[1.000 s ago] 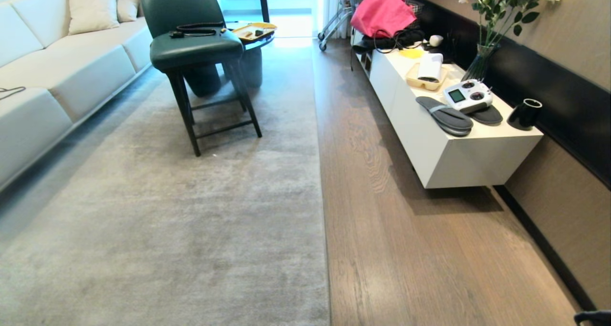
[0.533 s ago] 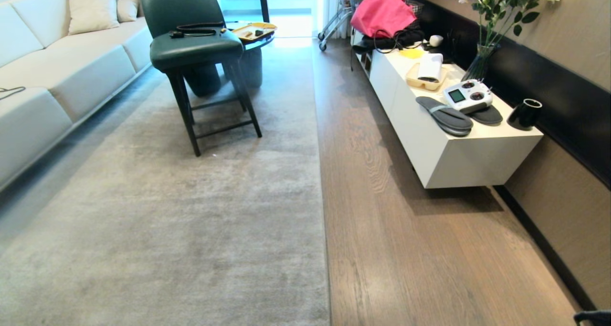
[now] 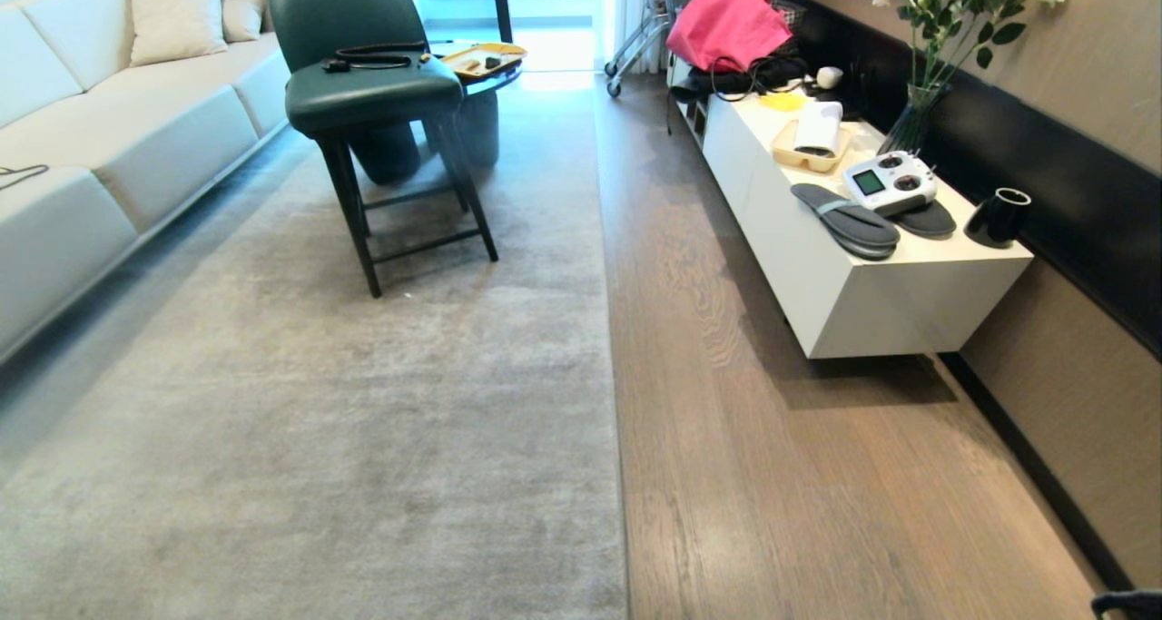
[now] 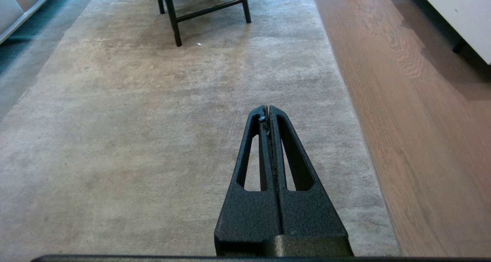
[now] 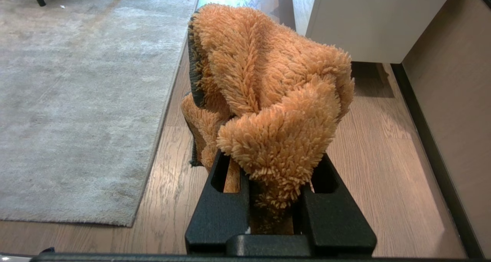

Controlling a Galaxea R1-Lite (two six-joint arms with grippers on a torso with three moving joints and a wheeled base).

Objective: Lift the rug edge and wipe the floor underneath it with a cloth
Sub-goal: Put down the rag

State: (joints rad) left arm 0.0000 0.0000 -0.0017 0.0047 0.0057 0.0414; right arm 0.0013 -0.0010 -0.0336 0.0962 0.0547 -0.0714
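Observation:
The pale grey rug lies flat, and the rug edge runs straight away from me beside the brown wood floor. In the left wrist view my left gripper hangs shut and empty above the rug pile, a little inside the rug edge. My right gripper is shut on the cloth, a fuzzy orange rag bunched up over the fingers and hiding their tips. It hovers over the floor, just to the side of the rug edge. Neither gripper's fingers show in the head view.
A green chair stands on the rug ahead. A white low cabinet lines the right wall, carrying slippers, a controller and a pink bag. A pale sofa borders the rug on the left. A vase of flowers stands on the cabinet.

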